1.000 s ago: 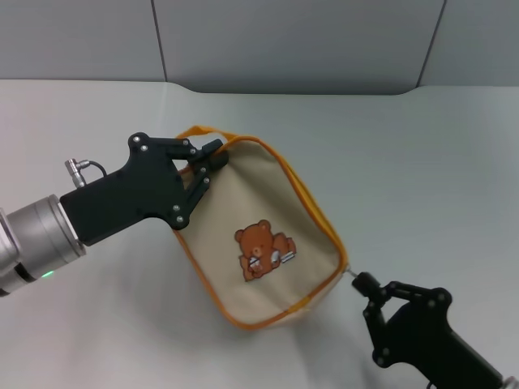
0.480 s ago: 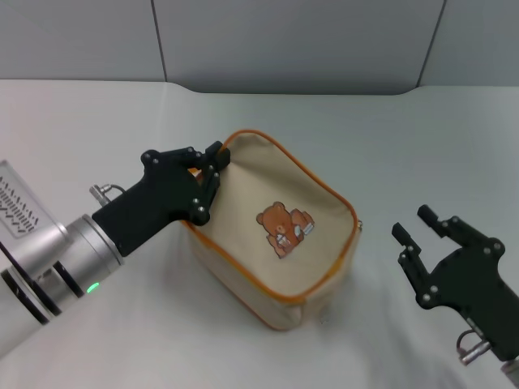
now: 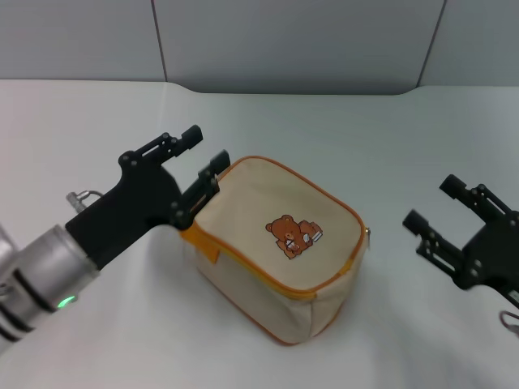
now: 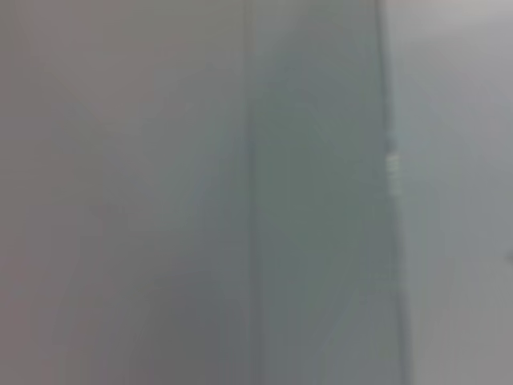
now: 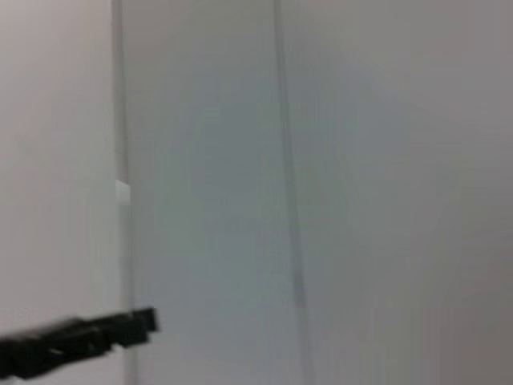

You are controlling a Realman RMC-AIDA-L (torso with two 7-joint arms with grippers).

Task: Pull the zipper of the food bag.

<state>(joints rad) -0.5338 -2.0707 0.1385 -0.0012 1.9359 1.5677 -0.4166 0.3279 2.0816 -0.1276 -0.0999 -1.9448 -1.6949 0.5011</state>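
The food bag, beige with orange piping and a brown bear picture, rests on the white table in the middle of the head view. The zipper runs along its orange-trimmed edge, and a tiny silver pull tab shows at the bag's right corner. My left gripper is open and empty at the bag's far left corner, its nearer finger right beside the fabric. My right gripper is open and empty, well to the right of the bag and apart from it.
The white table runs back to a grey panelled wall. Both wrist views show only blurred grey wall; a dark finger crosses the corner of the right wrist view.
My left gripper has opened and let go of the bag's corner. My right gripper has let go of the pull tab, opened and drawn away to the right. The bag has settled on the table.
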